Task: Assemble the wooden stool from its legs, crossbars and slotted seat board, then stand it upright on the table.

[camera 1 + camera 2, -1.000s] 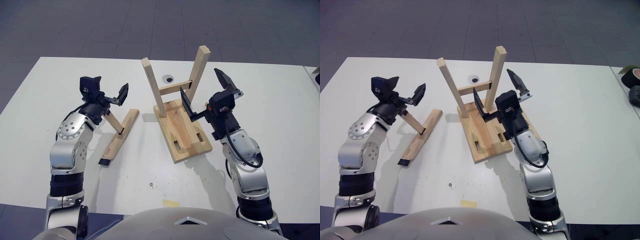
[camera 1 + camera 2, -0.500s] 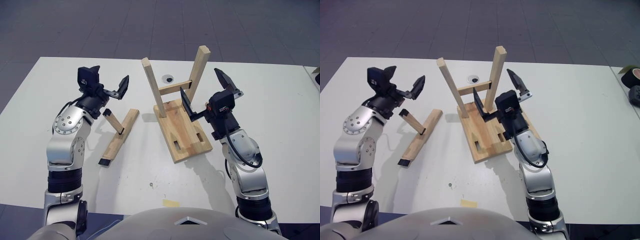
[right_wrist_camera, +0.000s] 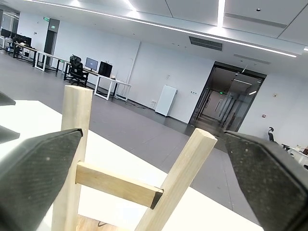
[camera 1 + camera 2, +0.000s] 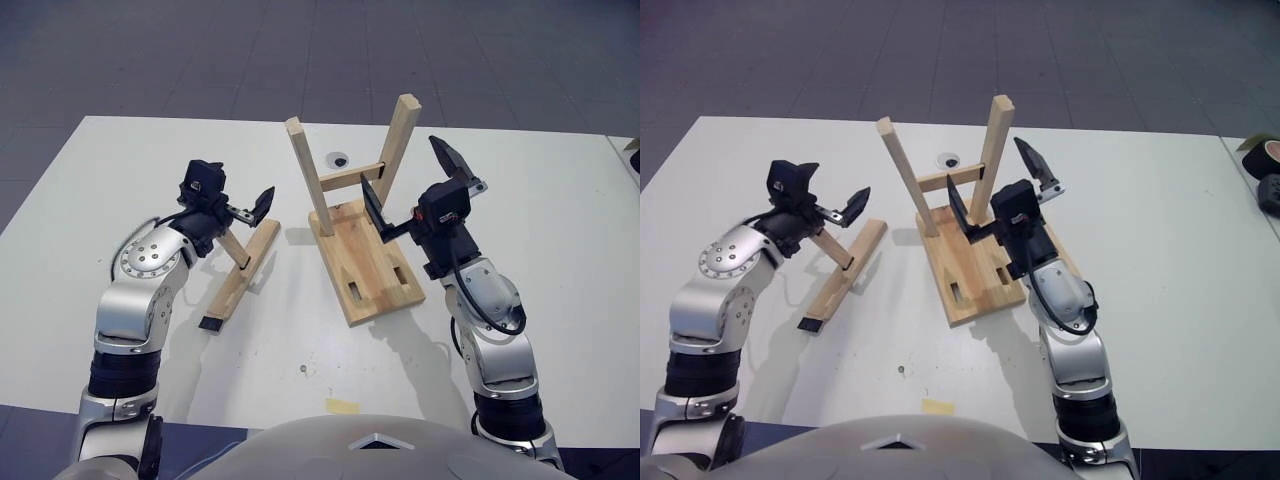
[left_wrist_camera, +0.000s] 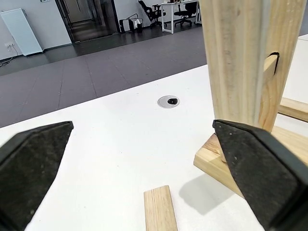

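The slotted seat board [image 4: 372, 262] lies flat on the white table [image 4: 120, 160]. Two legs [image 4: 309, 178] rise from its far end, leaning apart and joined by a crossbar [image 4: 350, 177]. My right gripper [image 4: 410, 185] hovers open beside the right-hand leg [image 4: 398, 140], holding nothing; the right wrist view looks between its fingers [image 3: 43, 163] at both legs. A loose leg [image 4: 240, 275] lies flat to the left, with a crossbar stub [image 4: 234, 244] sticking up from it. My left gripper [image 4: 238, 215] hangs open over that stub, and the leg's end [image 5: 159, 208] lies below its fingers.
A round metal grommet [image 4: 341, 158] is set in the table behind the stool. A yellow tape scrap [image 4: 340, 407] lies near the front edge. Dark objects [image 4: 1268, 170] sit at the far right edge. Bare table stretches left of the loose leg and right of the board.
My left gripper first lifted away to the left, then came down and right over the loose leg's crossbar stub. The right arm and the wooden parts have not moved.
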